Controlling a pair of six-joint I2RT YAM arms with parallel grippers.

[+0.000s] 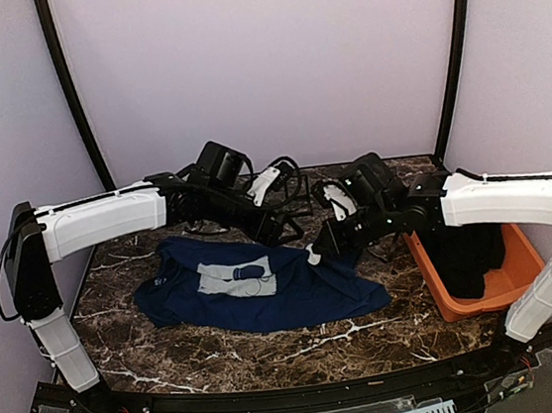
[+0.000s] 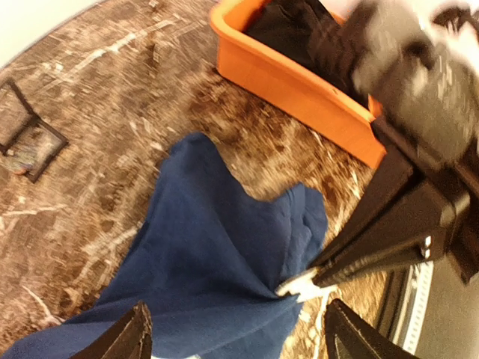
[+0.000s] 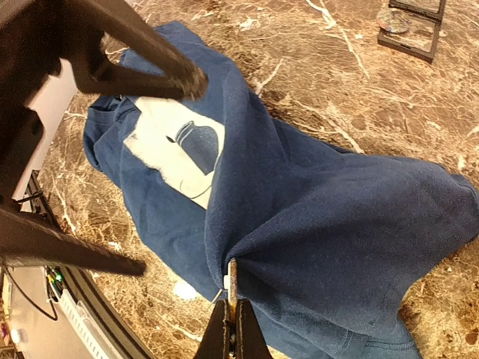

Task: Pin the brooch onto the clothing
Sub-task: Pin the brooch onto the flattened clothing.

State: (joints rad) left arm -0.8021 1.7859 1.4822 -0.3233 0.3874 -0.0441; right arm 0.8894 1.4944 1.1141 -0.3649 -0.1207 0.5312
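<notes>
Shirt (image 1: 266, 297): navy, spread on the tabletop (image 1: 273, 351), long axis left to right, print toward the left.
Brooch (image 2: 298, 285): seemingly held edge-on against a raised fold at the shirt's right part.
Right end effector (image 3: 232, 303): clenched, apparently on the brooch; the nearer arm.
Left end effector (image 2: 236, 329): released, nothing held, just far-left of the brooch.
Surroundings: orange bin (image 2: 299, 90) with black garment (image 1: 466, 255) at right, black case (image 3: 410, 28) far; no obstruction noted.

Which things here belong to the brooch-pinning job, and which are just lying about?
In the job: navy T-shirt; brooch, pinched at the shirt's edge by the shut right gripper; open left gripper above the shirt.
Lying about: orange bin; black garment inside it; small black case.
</notes>
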